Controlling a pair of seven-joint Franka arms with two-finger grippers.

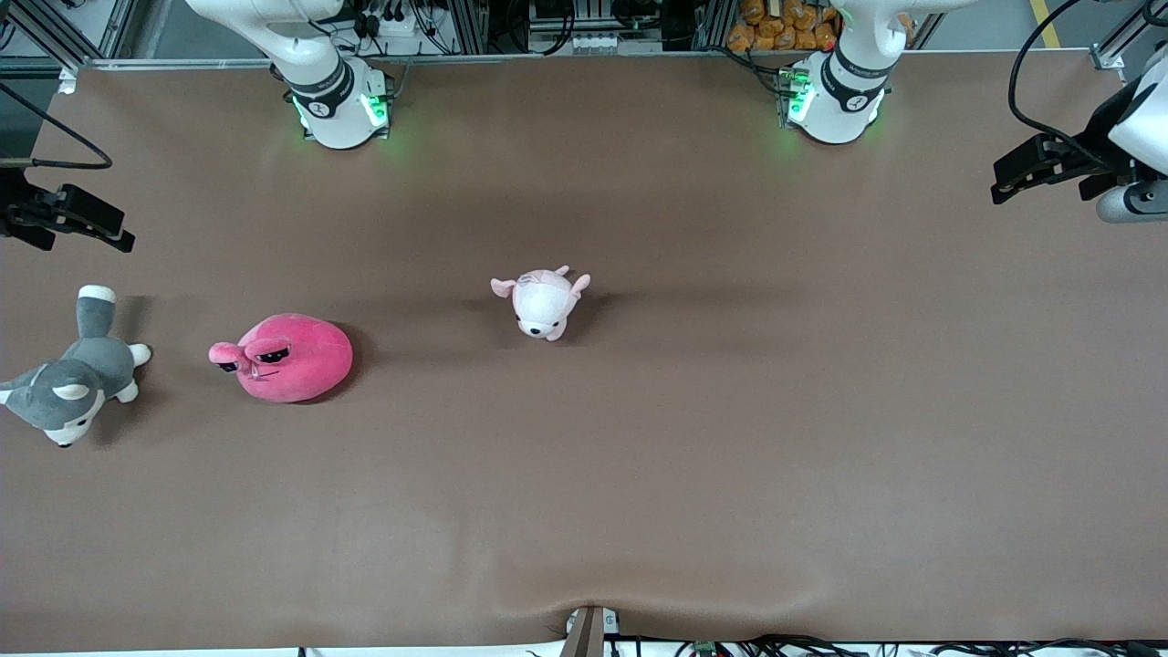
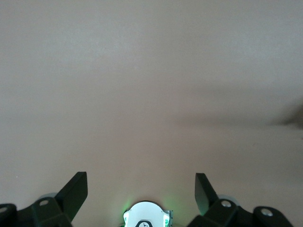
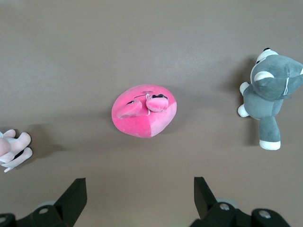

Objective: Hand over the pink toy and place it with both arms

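The pink toy [image 1: 287, 358], a hot-pink round plush with two bulging eyes, lies on the brown table toward the right arm's end. It also lies on the table in the right wrist view, pink toy [image 3: 143, 111]. My right gripper [image 1: 117, 228] hangs open and empty over the table's edge at that end, apart from the toy. Its two fingers stand wide apart around the right gripper's gap [image 3: 140, 187]. My left gripper [image 1: 1001, 181] waits open over the left arm's end of the table. Under the left gripper [image 2: 141, 182] there is only bare table.
A grey-and-white dog plush [image 1: 78, 374] lies beside the pink toy, closer to the right arm's end; it is the grey plush [image 3: 270, 92] in the right wrist view. A small pale pink-and-white plush [image 1: 545, 304] lies near the table's middle, a little farther from the front camera.
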